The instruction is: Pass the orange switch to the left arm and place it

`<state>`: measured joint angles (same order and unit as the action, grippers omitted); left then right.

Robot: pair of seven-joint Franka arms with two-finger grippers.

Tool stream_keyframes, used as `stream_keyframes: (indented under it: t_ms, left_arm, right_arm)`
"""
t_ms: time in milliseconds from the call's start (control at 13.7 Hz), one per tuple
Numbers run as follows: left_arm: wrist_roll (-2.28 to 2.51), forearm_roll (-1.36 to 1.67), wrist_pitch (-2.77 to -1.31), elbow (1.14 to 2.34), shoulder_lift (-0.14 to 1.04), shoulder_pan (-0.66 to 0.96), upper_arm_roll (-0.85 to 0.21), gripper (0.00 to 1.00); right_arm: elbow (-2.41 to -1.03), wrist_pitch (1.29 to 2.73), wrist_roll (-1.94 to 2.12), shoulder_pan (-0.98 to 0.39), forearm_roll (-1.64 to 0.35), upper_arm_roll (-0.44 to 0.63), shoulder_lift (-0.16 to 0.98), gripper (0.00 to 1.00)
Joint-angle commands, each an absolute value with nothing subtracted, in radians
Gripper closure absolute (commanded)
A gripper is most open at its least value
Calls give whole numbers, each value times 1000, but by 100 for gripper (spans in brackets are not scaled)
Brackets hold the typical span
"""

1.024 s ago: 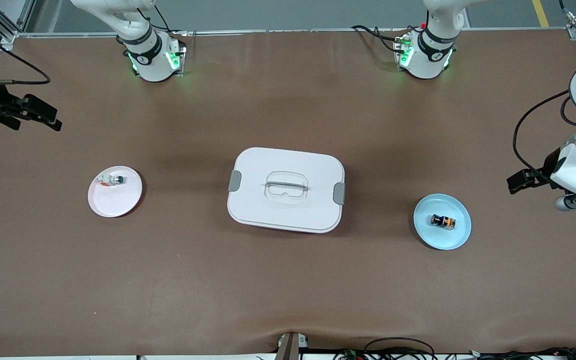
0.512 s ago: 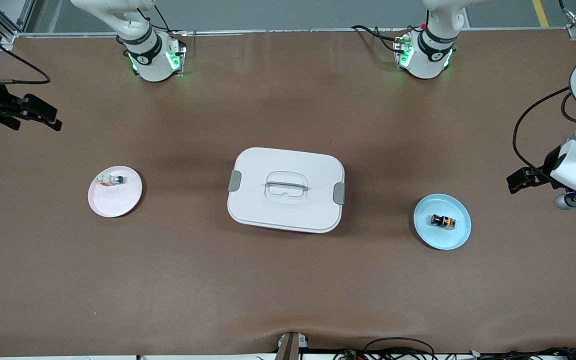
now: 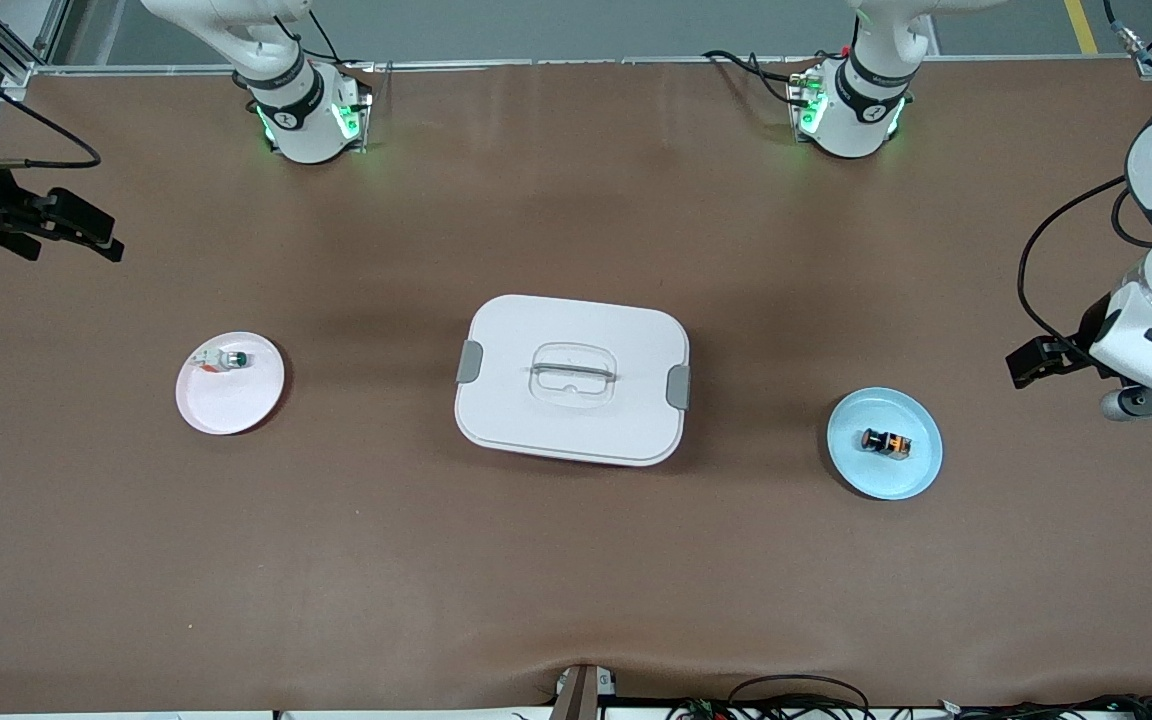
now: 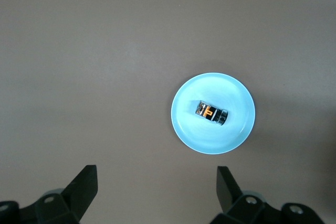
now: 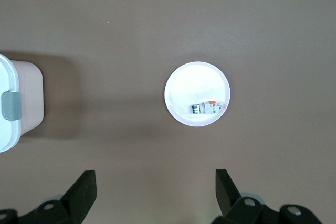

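Left gripper [image 4: 155, 182] gapes wide, empty, above orange switch [image 4: 211, 113].

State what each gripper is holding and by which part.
Nothing is held. The left gripper and right gripper are both open and empty; the orange switch lies on the blue plate.

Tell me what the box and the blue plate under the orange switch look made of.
Box: probably matte white plastic, with moulded rounded corners and grey clips. Blue plate: smooth, faintly glossy, plastic or glazed ceramic; cannot tell which. Orange switch lies on it.
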<state>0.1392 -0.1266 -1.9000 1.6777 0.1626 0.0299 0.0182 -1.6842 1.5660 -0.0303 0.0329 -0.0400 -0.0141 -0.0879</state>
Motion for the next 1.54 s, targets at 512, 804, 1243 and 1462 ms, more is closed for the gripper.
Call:
stream_keyframes:
  t_ms: [512,804,1243,1462]
  left_arm:
    - [115,-104,-1879,1672,152,52,48,0]
    - [117,-104,-1878,1671,138,55,43,0]
    - [114,-64,-1849,1669,88,52,37,0]
    - [104,-61,-1780,1634,66,52,35,0]
  right_arm:
    - [-1689,1565,-17,40,-44,-18,-104,0]
    - [-1689,1566,-17,38,-44,-20,-106,0]
    - [-1689,1559,-17,38,-44,-20,-106,0]
    - [-1689,1560,-17,38,-44,-20,-106,0]
